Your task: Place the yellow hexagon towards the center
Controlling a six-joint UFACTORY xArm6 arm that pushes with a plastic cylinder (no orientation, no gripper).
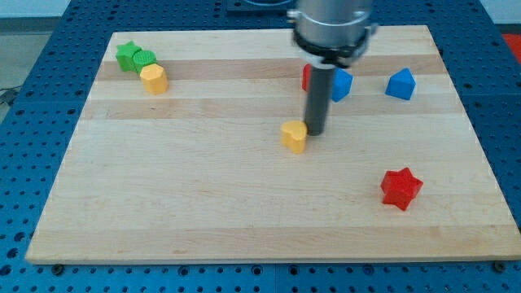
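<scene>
No claw fitted: bare rod, gripping nothing. Tip (315, 132) sits just right of the mid-frame yellow block (295, 136). Yellow hexagon (153, 79) lies upper left, against the green blocks (134, 58). Approach its left side, then push slowly down-right.

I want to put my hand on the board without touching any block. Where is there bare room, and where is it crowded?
Bare wood: the view's bottom left, below the yellow hexagon and left of the yellow heart-like block, and the strip along the bottom edge of the board left of the red star. Crowded: top left corner, and around my tip.
</scene>
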